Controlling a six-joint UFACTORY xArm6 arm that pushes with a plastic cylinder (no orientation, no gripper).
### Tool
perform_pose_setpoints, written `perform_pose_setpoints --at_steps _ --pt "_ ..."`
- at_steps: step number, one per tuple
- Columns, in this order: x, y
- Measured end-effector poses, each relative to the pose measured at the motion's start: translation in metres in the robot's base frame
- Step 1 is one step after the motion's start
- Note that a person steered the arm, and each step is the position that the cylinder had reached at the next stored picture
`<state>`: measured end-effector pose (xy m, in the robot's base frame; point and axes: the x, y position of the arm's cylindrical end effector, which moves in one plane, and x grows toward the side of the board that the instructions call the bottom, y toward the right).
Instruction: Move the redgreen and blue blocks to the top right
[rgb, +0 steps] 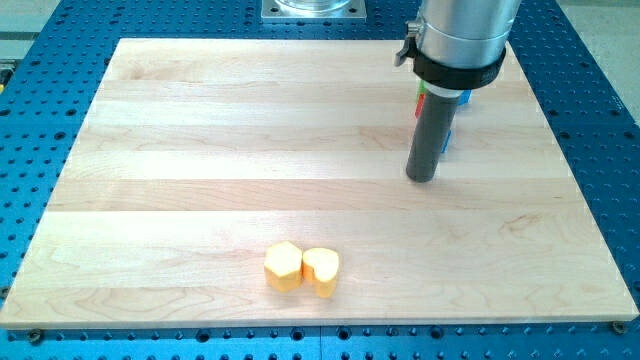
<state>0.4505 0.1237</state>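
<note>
Our tip (422, 179) rests on the wooden board (200, 150), in the board's upper right part as the view shows it. It is a plain dark rod with nothing to spread or close, and it holds nothing.

Just behind the rod, toward the view's top and slightly to its right, slivers of colour show past its edges. A bit of green block peeks out at the rod's left edge, with a red block right below it. At the rod's right edge we see a blue block (450, 135), and a second blue sliver near the collar above it. The rod covers most of these blocks, so we cannot make out their shapes, nor tell whether our tip touches any of them.

Well away from our tip, toward the view's bottom and left, two yellow blocks sit touching each other: a yellow hexagon block (283, 266) and, on its right, a yellow heart block (321, 270).

The board lies on a blue perforated table (40, 60).
</note>
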Motion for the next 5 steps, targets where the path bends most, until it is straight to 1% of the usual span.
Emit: perform_pose_setpoints --at_steps 1,3,5 --pt "0.000 0.002" --pt "-0.063 -0.001" --pt "-0.096 -0.005"
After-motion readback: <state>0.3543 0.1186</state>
